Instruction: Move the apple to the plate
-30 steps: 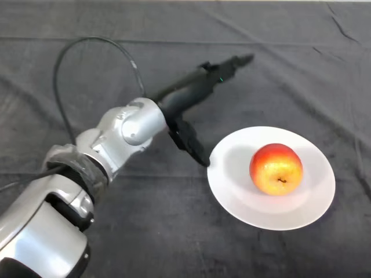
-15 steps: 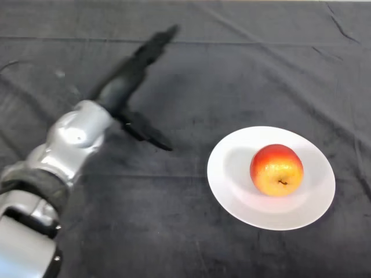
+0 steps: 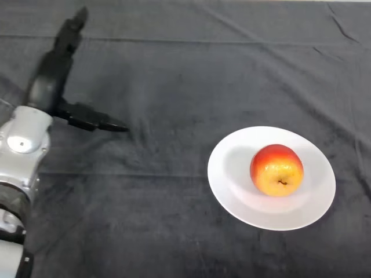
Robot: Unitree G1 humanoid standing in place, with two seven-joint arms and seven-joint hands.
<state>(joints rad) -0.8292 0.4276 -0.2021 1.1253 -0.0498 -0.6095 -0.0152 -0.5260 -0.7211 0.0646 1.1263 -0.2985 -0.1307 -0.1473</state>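
Along the left edge of the table (image 3: 174, 220), which is covered by a dark cloth (image 3: 191, 69), the silver-grey left arm (image 3: 20, 145) is seen rising from the lower left corner of the view. At its end the black left hand (image 3: 49, 87) is held over the cloth near the table's far left corner. The fingers (image 3: 68, 36) are stretched out straight toward the far edge, and the thumb (image 3: 93, 119) is spread wide to the right, pointing toward the middle of the table. Nothing is held in the hand, and it is fully open. The hand is raised above the cloth and does not touch it.

The middle of the table is taken up only by the cloth, in which a long crease is seen running parallel to the far edge.

Toward the right edge, a white round plate (image 3: 232, 197) is laid flat on the cloth, well apart from the hand. The apple (image 3: 276, 169), red shading to yellow, is seated on the plate, a little right of its centre, with its stem end turned toward the near side. The apple is touched by nothing but the plate.
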